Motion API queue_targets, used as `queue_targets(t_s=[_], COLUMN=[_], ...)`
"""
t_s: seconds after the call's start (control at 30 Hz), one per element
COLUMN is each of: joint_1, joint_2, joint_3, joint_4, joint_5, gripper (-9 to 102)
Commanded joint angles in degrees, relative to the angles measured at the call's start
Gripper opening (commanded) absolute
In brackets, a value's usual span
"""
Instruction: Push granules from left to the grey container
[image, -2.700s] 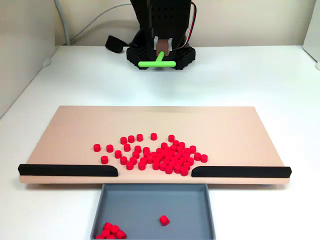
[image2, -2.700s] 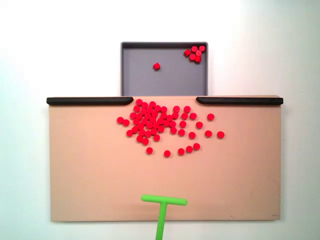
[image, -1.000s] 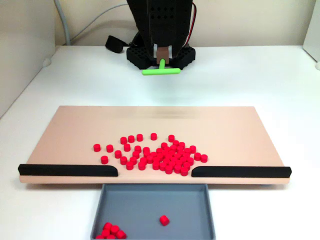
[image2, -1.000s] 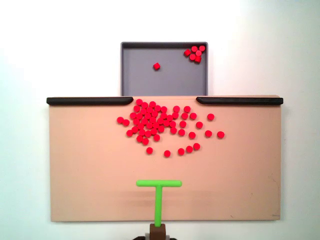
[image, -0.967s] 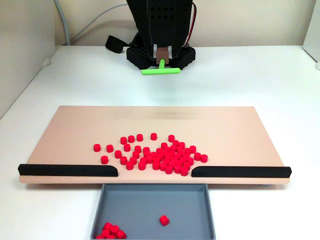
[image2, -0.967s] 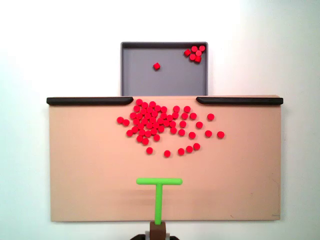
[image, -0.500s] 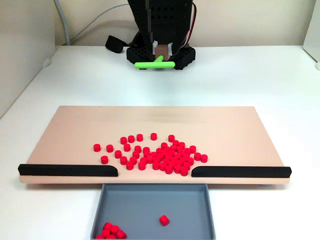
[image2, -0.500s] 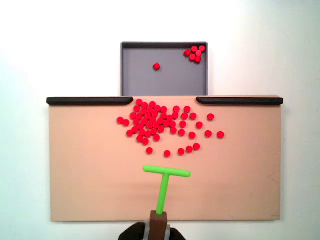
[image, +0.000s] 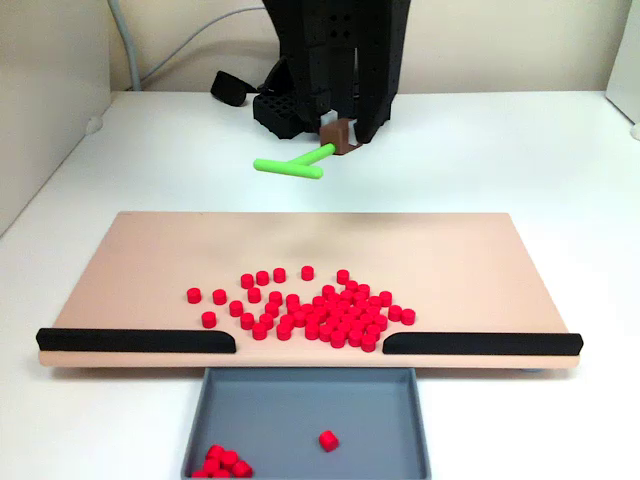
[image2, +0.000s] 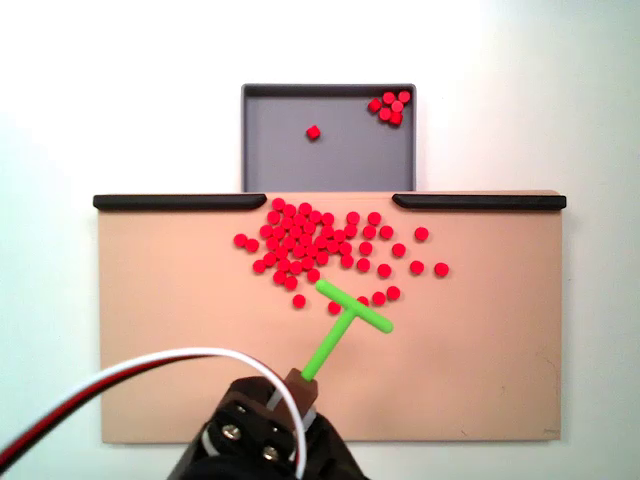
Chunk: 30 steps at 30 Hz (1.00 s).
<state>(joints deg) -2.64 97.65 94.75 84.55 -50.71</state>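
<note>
The granules (image: 325, 312) lie in a loose red heap on the beige board, just before the gap between two black strips; in the top-down fixed view the granules (image2: 310, 245) spread toward the right. The grey container (image: 300, 400) sits below that gap, and the grey container (image2: 300, 165) holds a small cluster in one corner and a single pellet. My gripper (image: 338, 130) is shut on the brown base of a green T-shaped pusher (image: 290, 165), held in the air. From above, the gripper (image2: 298, 388) points the pusher (image2: 350, 310) diagonally, its crossbar over the heap's near edge.
The beige board (image: 150, 260) is bounded at the tray side by two black strips (image: 135, 340) (image: 480, 343). The arm's black base (image: 280, 108) stands behind the board. A white and red cable (image2: 120, 368) loops over the board's near left part.
The arm has leaned out over the board. The pusher has swung from straight to diagonal and its crossbar has moved up to the heap's near edge. The granules have not moved.
</note>
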Motion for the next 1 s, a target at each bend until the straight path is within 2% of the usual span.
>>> queue_targets(t_s=[0.0,0.23,0.6,0.97], joint_1=[-3.0,-11.2,-10.9,-12.7], joint_2=[-0.4,-2.1,-4.8,-13.2], joint_3=[-2.0,-5.3,-9.1,-17.1], joint_4=[1.2,5.2,6.8,6.8], joint_5=[4.3,14.9,28.0,36.7], gripper=[0,0,0,0])
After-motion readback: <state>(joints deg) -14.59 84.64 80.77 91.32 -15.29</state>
